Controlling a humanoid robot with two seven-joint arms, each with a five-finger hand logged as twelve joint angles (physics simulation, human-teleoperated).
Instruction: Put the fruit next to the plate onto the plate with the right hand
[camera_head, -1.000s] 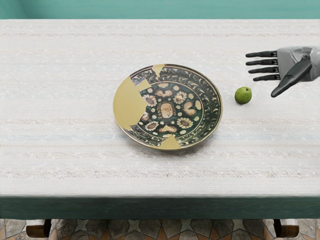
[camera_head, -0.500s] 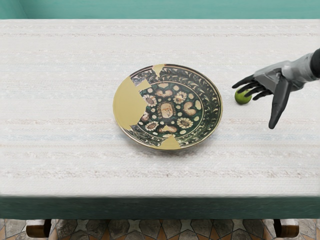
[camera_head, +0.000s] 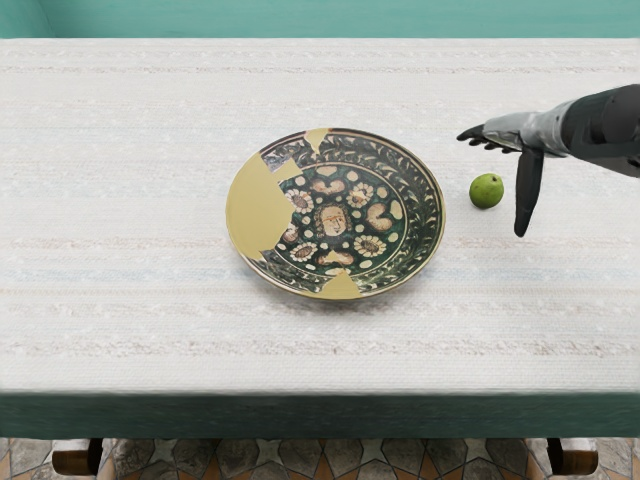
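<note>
A small green fruit (camera_head: 486, 190) lies on the white tablecloth just right of the patterned plate (camera_head: 256, 205), which has yellow patches and a dark floral centre. My right hand (camera_head: 505, 160) comes in from the right edge and hovers above and behind the fruit. Its fingers (camera_head: 478, 134) stretch left, the thumb hangs down right of the fruit, and it holds nothing. The fruit shows fully, apart from the hand. The left arm does not show.
The table's front edge (camera_head: 320, 392) runs across the lower part of the view, with a teal wall behind the far edge. Bare cloth (camera_head: 130, 200) stretches to the left of and in front of the plate.
The right hand dropped toward the fruit, partly covering it half a second ago, then lifted and turned flatter. The fruit and plate stayed where they were.
</note>
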